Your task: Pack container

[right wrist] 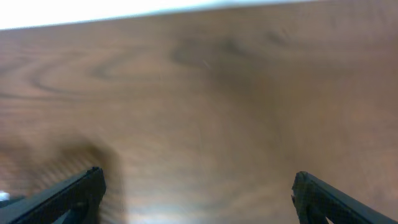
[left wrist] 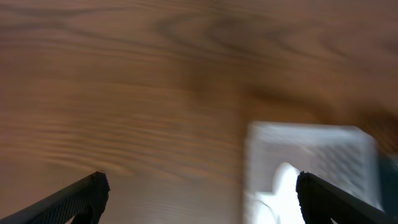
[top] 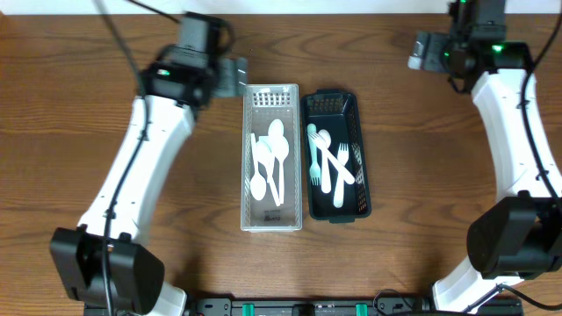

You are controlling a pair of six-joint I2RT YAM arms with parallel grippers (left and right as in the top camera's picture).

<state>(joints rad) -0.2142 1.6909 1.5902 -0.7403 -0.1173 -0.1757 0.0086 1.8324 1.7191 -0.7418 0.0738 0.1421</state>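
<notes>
A white slotted container (top: 270, 96) stands at the table's middle with several white spoons (top: 268, 162) lying in it. Right beside it is a dark container (top: 330, 103) holding several white forks (top: 329, 162). My left gripper (top: 234, 77) hovers just off the white container's far left corner, open and empty. In the blurred left wrist view the left gripper (left wrist: 200, 186) is spread wide over bare wood, with the white container (left wrist: 323, 146) and a spoon (left wrist: 283, 180) by its right finger. My right gripper (top: 421, 50) is at the far right, open, and the right wrist view shows this gripper (right wrist: 199, 179) empty.
The brown wooden table (top: 176, 263) surrounds both containers. Its far edge (right wrist: 124, 18) shows as a pale strip in the right wrist view. The two white arms reach in from the front left and front right corners.
</notes>
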